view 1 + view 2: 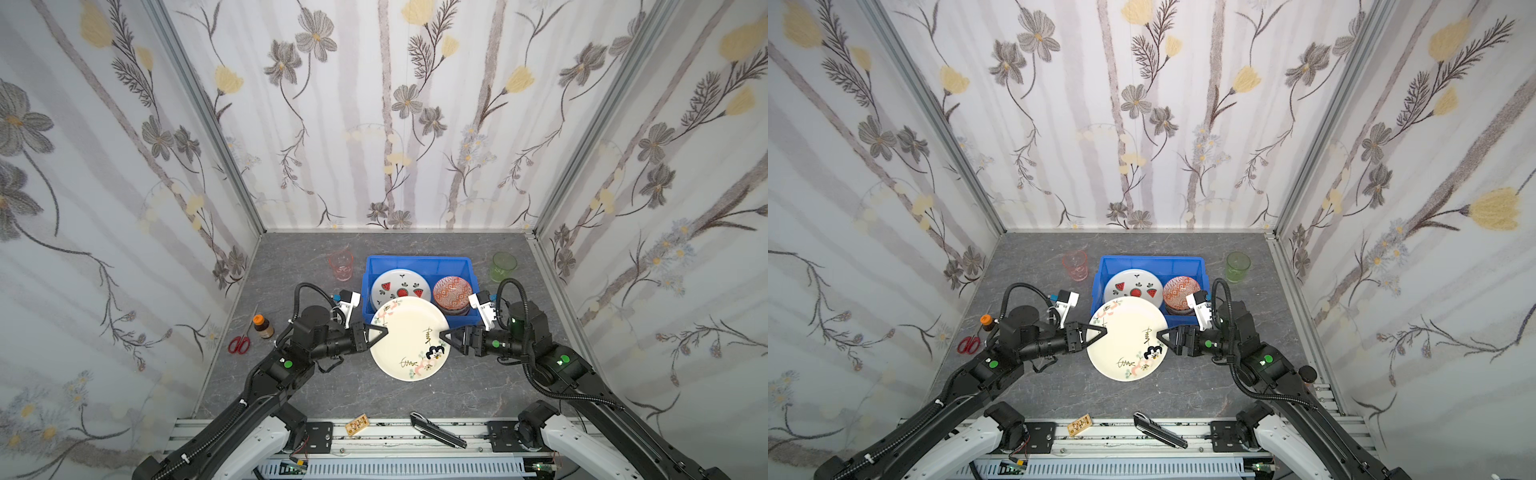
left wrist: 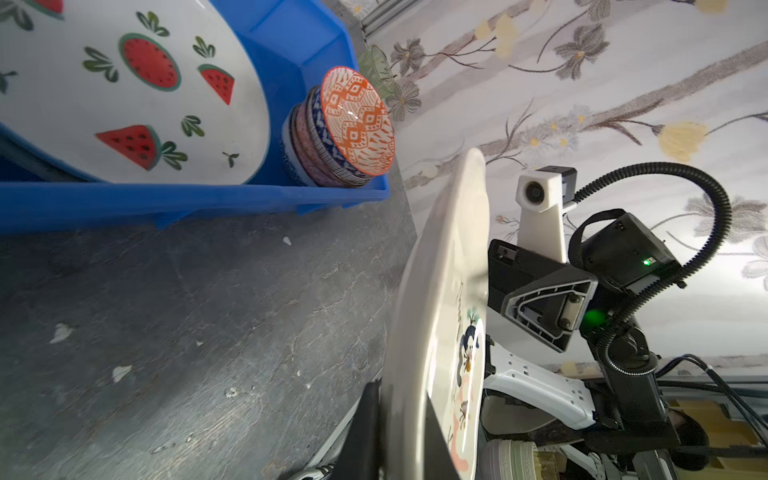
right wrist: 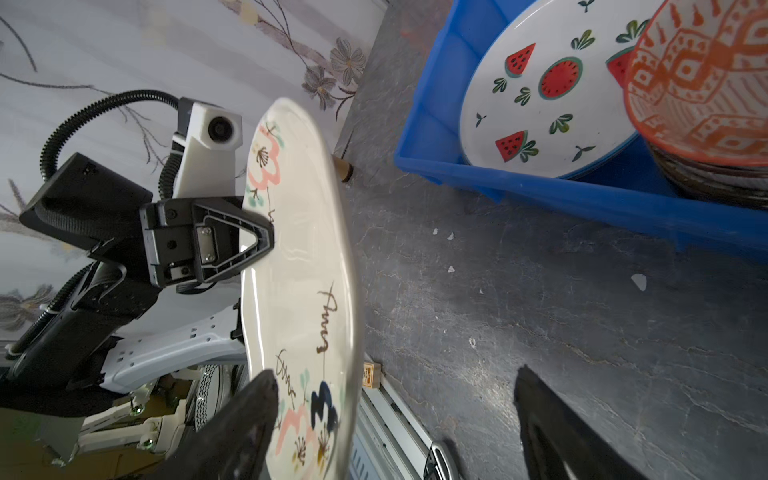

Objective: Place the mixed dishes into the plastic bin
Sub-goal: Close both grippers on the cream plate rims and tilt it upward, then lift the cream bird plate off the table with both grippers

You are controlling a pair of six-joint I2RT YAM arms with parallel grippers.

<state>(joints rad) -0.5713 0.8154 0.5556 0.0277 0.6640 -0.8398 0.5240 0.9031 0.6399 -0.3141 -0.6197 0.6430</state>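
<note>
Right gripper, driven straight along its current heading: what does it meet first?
Probably the cream floral plate: its rim sits between the open jaws of the right gripper. Beyond it, the left gripper clamps the opposite rim.

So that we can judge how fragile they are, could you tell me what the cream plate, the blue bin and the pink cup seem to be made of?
The cream plate: likely glazed ceramic; glossy, with highlights and a thick opaque rim, though melamine is possible.
The blue bin: moulded plastic, evenly coloured, slight sheen.
The pink cup: see-through plastic or glass; cannot tell which.
</note>
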